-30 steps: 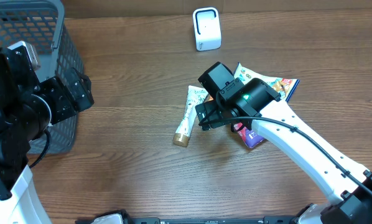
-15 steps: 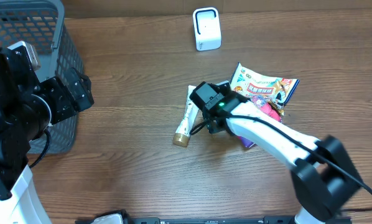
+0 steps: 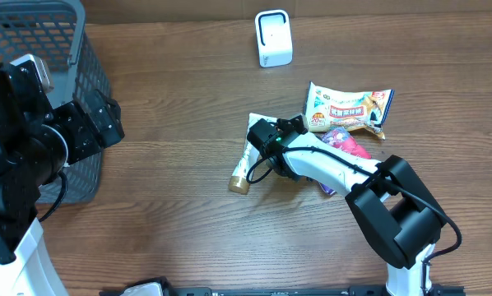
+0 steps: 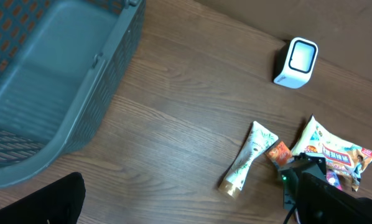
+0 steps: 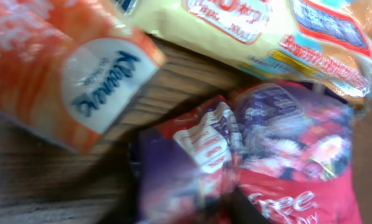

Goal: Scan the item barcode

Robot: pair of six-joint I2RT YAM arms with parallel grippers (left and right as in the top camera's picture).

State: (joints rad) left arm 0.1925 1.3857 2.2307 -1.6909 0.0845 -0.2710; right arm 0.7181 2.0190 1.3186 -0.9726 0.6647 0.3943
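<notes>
On the counter point(image 3: 164, 205), my right pincer point(image 3: 290, 127) has dropped low next to the purple snack bag point(image 5: 254, 155), right of the tube point(image 3: 250, 156); can't tell if it's pinching. Left pincer point(image 3: 113, 122) stays spread.

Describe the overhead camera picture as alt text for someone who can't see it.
The right arm's end effector reaches into a small pile of packets on a wooden table, beside a white tube with a gold cap. A white scanner stands at the far edge, and a grey basket sits far left.
</notes>
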